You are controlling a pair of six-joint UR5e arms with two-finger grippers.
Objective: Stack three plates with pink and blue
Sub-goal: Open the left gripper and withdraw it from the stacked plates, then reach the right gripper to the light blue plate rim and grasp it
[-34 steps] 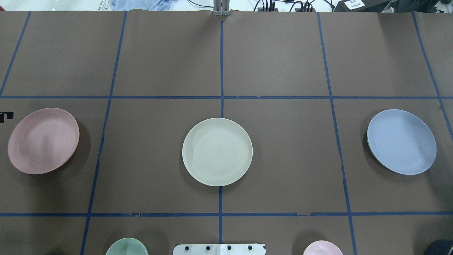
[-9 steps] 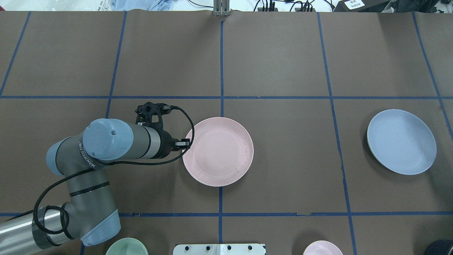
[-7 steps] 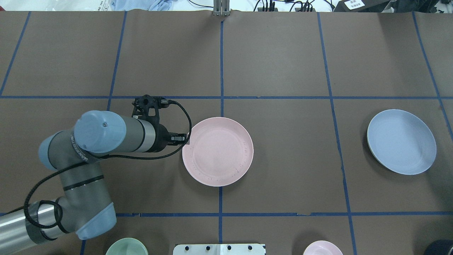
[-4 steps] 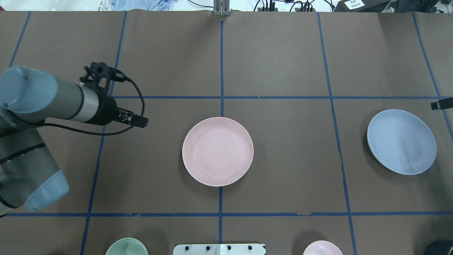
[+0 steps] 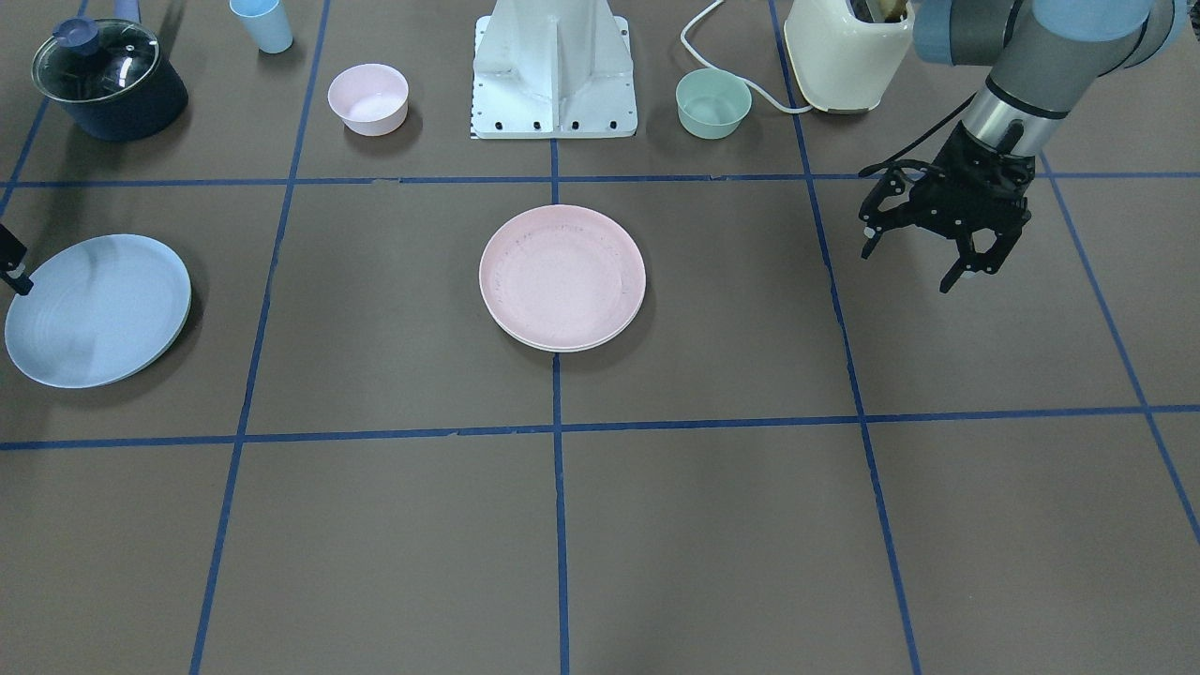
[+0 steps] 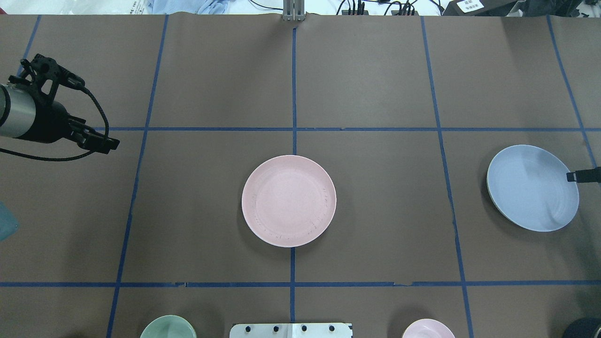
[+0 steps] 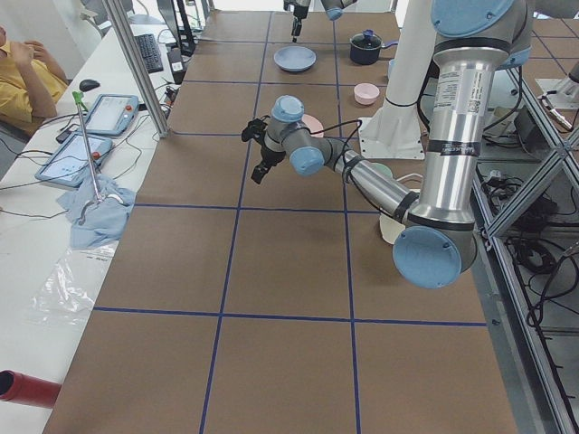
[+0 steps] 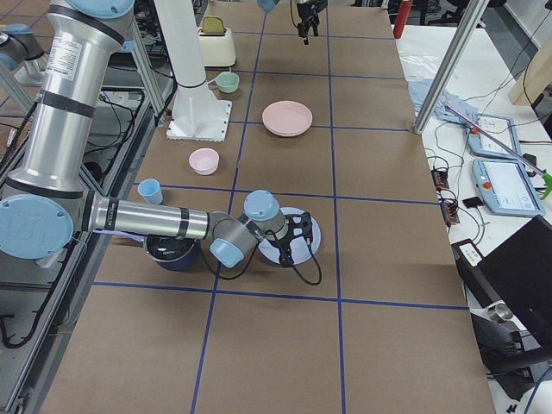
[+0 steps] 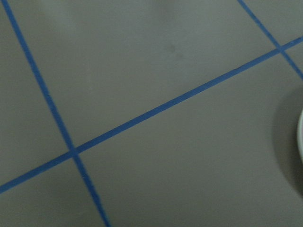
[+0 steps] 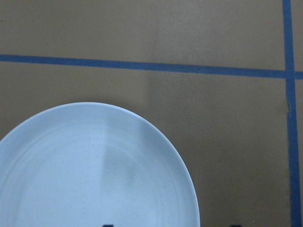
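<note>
Currently the pink plate [image 6: 288, 201] lies flat at the centre of the brown-covered table [image 5: 375, 562], over a blue tape line. In the front-facing view a paler rim [image 5: 562, 349] shows just under its near edge. The blue plate [image 6: 532, 188] lies flat on the robot's right, well apart from the pink one.

Left gripper [image 5: 911, 267] — fingers spread, holding nothing — hangs above the cover on the robot's left, well apart from the pink plate. Right gripper [image 8: 289, 241] hovers over the blue plate's outer rim. Its wrist view shows two dark tips set apart at the bottom edge, so the fingers read as spread.

Along the robot's side, apart from the plates, stand:
- a pink bowl [image 5: 367, 98]
- a green bowl [image 5: 713, 103]
- a blue cup [image 5: 262, 23]
- a dark lidded pot [image 5: 108, 80]
- a cream toaster [image 5: 844, 52]
- the white base mount [image 5: 553, 70]

Count — two plates in full view, one further rim, two bowls, one cup, one pot, one toaster, two grippers.
</note>
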